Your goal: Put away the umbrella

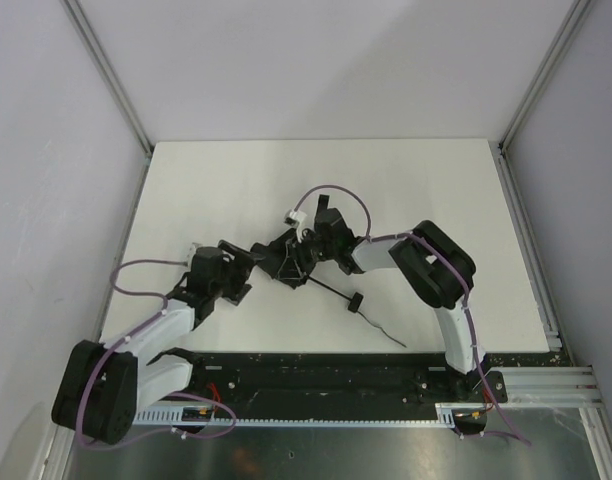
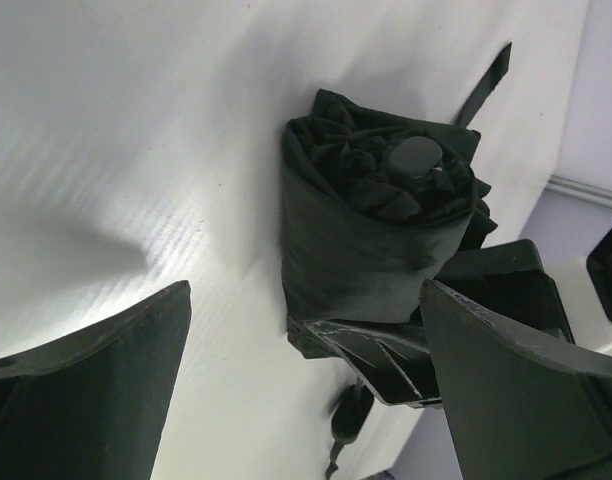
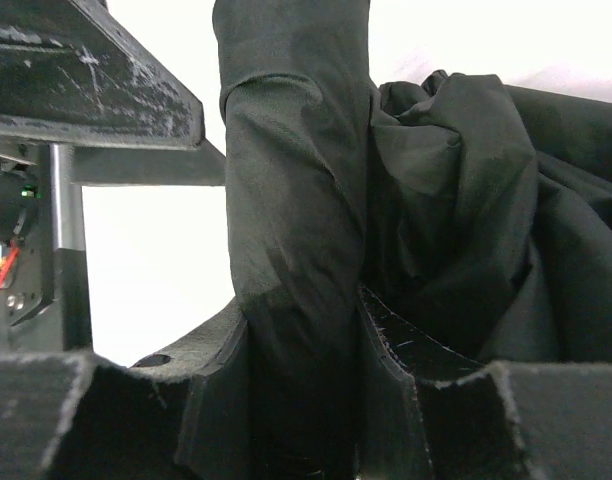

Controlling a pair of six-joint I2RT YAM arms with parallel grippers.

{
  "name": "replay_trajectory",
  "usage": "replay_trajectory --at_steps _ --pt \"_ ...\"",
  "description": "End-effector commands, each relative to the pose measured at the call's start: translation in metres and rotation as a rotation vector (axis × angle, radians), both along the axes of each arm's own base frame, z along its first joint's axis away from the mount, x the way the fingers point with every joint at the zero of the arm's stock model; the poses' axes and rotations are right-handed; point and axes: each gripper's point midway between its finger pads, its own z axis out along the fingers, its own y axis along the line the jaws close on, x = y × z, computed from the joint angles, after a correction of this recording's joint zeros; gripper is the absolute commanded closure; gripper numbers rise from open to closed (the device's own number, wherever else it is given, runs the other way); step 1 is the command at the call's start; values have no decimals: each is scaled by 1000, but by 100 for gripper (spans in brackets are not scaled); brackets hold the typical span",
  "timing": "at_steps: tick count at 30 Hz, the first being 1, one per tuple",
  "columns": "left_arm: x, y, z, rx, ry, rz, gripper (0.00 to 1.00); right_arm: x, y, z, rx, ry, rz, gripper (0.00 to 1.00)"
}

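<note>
The black umbrella (image 1: 283,252) lies mid-table as a bunched fabric bundle. Its thin shaft runs down-right to the small knob handle (image 1: 353,301) and wrist strap (image 1: 386,332). In the left wrist view the bundle (image 2: 366,240) faces me end-on with its round cap (image 2: 418,157), and the knob (image 2: 348,412) shows below. My left gripper (image 1: 252,268) is open, its jaws wide apart (image 2: 306,290) just short of the bundle. My right gripper (image 1: 298,256) is shut on a fold of the fabric (image 3: 296,230), pinched between its jaws (image 3: 301,330).
The white table (image 1: 436,190) is walled at the back and both sides. A black rail (image 1: 326,375) runs along the near edge by the arm bases. A finger of the left gripper (image 3: 86,70) shows close in the right wrist view.
</note>
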Motion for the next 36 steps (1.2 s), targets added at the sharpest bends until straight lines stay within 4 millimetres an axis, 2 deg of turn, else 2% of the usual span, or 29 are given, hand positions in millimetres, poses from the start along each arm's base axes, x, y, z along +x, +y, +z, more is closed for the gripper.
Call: replay_trajectory --at_steps 1,5,8,12,18,23,26,31,36 --pt "15 -21 15 -122 -85 -38 1 -101 -78 -119 -414 583 -23 100" --pt "24 -25 20 -124 -108 -18 0 -98 -75 -118 -395 625 -36 100" --pt "28 -24 17 -135 -92 28 1 -96 -75 -117 -374 659 -42 100" --pt "33 -22 1 -117 -42 75 1 -90 -76 -115 -340 691 -47 100" --pt "29 -28 -25 -39 6 87 1 -86 -76 -114 -288 744 -42 100" --pt "26 -33 -42 19 26 65 6 -86 -74 -108 -250 775 -17 100" --pt "21 -31 -53 64 36 52 16 -86 -70 -104 -232 787 -1 100" --pt "13 -27 -69 124 56 17 48 -81 -64 -95 -216 788 18 100" --pt "3 -24 -79 146 80 -12 70 -74 -60 -84 -211 760 11 100"
